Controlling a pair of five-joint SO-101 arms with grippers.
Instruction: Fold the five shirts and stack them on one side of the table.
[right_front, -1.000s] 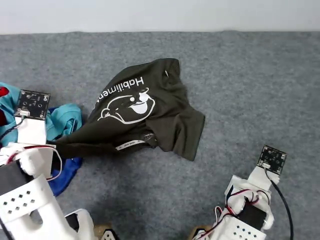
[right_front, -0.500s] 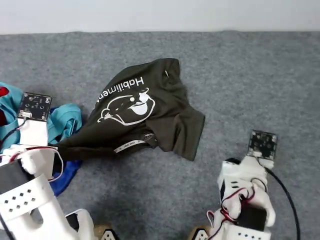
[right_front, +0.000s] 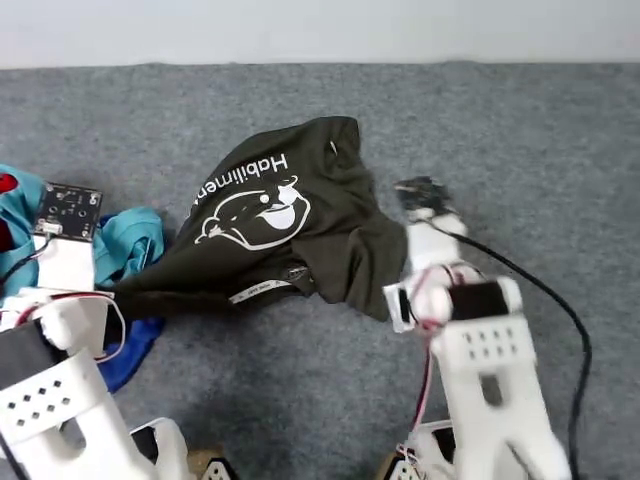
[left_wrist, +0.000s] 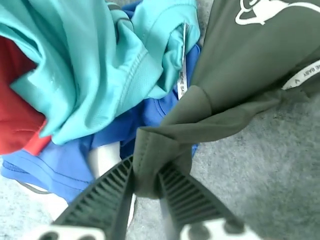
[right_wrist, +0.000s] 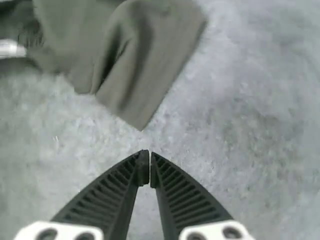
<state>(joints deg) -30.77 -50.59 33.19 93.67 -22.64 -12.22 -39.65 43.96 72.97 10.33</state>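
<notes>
The left jaws are gripping the dark olive T-shirt's (right_front: 290, 225) near-left edge; the right jaws are hovering closed above the bench (right_front: 520, 130) beside it

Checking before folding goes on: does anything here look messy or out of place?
Yes. The dark green shirt lies crumpled and askew mid-table, one corner pinched in the left hand. The teal shirt, blue shirt and red shirt lie in a tangled heap beside it, none folded.
</notes>
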